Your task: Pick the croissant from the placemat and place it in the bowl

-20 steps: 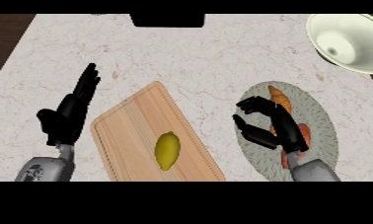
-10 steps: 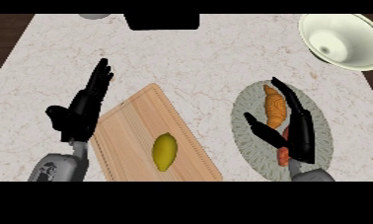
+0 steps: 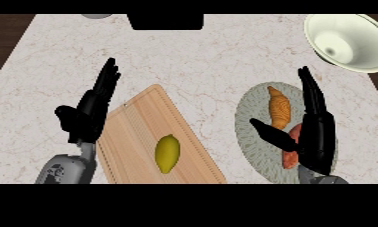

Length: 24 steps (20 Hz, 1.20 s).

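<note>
The golden-brown croissant (image 3: 279, 108) lies on a round grey-green placemat (image 3: 251, 121) at the right of the counter. My right hand (image 3: 316, 131) stands open just right of the croissant, fingers straight and pointing away, thumb (image 3: 267, 134) stretched out below the croissant's near end. It does not hold the croissant. The cream bowl (image 3: 347, 41) sits at the far right corner, cut by the view's edge. My left hand (image 3: 88, 111) rests open at the left, fingers up.
A wooden cutting board (image 3: 136, 126) lies between the hands with a yellow lemon (image 3: 167, 153) on it. A reddish-orange item (image 3: 292, 146) lies on the placemat, partly under my right hand. A black object (image 3: 165, 21) sits at the counter's far edge.
My right hand went from curled over the croissant to open with straight fingers, and now stands to its right. The croissant shows fully. The view barely shifted.
</note>
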### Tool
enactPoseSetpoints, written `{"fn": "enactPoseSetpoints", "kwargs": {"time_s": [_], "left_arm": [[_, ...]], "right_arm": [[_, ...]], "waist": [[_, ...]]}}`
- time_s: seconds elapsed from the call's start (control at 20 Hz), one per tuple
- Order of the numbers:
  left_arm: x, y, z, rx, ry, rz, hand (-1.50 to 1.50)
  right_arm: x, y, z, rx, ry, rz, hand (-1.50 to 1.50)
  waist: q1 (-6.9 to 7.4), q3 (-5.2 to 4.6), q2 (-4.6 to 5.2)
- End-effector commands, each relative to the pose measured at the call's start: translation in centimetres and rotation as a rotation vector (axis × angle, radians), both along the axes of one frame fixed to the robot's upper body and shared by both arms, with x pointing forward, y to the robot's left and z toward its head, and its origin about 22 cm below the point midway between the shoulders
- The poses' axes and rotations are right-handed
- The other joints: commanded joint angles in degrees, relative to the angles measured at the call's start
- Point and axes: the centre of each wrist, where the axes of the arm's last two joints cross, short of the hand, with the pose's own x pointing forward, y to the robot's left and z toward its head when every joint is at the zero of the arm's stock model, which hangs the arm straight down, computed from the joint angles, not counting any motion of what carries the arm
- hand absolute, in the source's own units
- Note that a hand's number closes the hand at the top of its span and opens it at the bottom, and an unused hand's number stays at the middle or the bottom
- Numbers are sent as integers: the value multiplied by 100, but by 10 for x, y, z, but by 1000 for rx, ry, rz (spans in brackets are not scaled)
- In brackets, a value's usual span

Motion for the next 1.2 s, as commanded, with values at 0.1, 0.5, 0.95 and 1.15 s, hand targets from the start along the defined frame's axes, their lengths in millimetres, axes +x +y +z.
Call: {"fn": "enactPoseSetpoints", "kwargs": {"time_s": [0.1,0.5,0.95,1.15], "left_arm": [[-2,2,9,-8,2,-3,0],[14,-6,4,7,-15,-9,0],[7,4,12,-26,6,-10,0],[-3,-10,-4,-2,-4,-3,0]], "right_arm": [[-1,1,61,-36,174,-78,-150],[43,13,61,4,490,-141,-150],[25,0,38,35,590,-94,-150],[9,-17,32,38,565,-81,-150]], "waist": [[14,5,-4],[63,13,36],[50,15,23],[37,16,22]]}}
